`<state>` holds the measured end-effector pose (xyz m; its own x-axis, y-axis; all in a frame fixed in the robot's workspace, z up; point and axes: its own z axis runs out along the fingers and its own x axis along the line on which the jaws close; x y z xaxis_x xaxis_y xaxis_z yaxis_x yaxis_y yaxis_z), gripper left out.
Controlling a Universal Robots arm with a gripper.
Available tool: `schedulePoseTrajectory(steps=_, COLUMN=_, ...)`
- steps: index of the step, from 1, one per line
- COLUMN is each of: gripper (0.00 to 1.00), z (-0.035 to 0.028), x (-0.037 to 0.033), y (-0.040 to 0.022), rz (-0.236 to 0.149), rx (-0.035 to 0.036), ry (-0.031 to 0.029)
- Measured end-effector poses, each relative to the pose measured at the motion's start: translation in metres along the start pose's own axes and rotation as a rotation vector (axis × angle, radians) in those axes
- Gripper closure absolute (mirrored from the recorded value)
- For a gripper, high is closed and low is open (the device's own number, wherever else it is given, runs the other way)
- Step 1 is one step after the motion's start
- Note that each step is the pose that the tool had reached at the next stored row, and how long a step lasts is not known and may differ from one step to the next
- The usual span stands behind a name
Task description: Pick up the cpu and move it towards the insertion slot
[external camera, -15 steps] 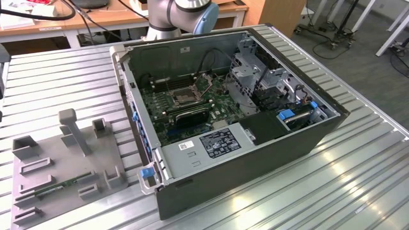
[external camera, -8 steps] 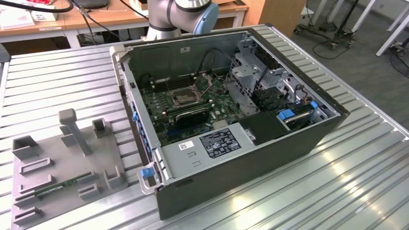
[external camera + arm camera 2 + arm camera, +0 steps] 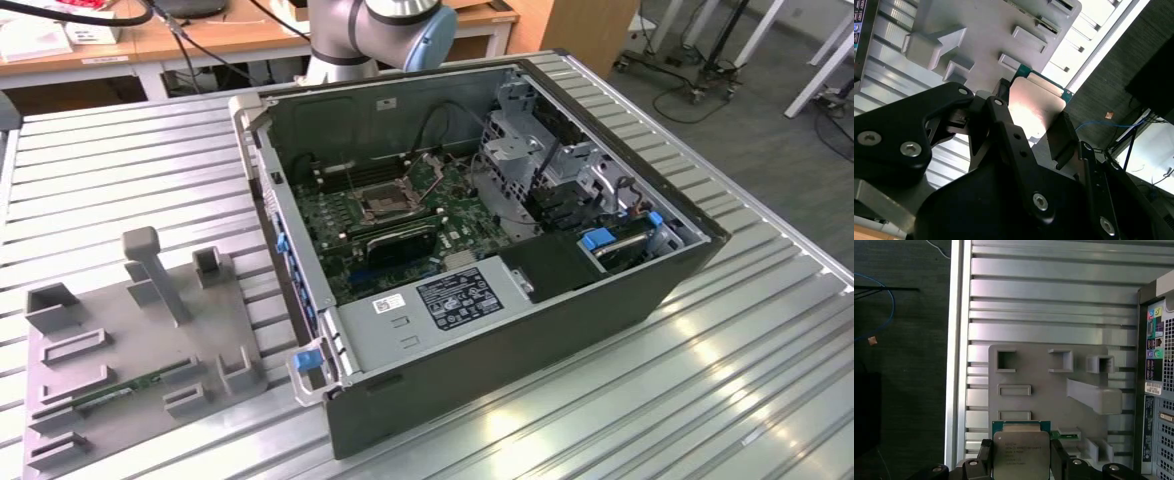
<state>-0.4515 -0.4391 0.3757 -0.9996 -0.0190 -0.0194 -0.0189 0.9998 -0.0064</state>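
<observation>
While the open computer case [image 3: 561, 340] stands mid-surface in the exterior view, the insertion slot [image 3: 390, 200] shows on the board inside. A grey holder plate [image 3: 134, 350] lies by the surface's [image 3: 747, 400] edge on the exterior view's left, with a memory stick [image 3: 127, 390] on it. From the second wrist view, the hand [image 3: 1031, 122] grips the cpu [image 3: 1036, 105] between its black fingers [image 3: 1060, 139], with the plate behind. Over in the first wrist view, the chip is held by two opposite sides above the plate's edge, the case beside the plate.
</observation>
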Motion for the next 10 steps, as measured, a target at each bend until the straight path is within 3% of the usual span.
schedulePoseTrajectory(steps=10, gripper=0.46, z=0.0001, x=-0.0052, y=-0.0001, rz=0.0, rx=0.0, ry=-0.0001)
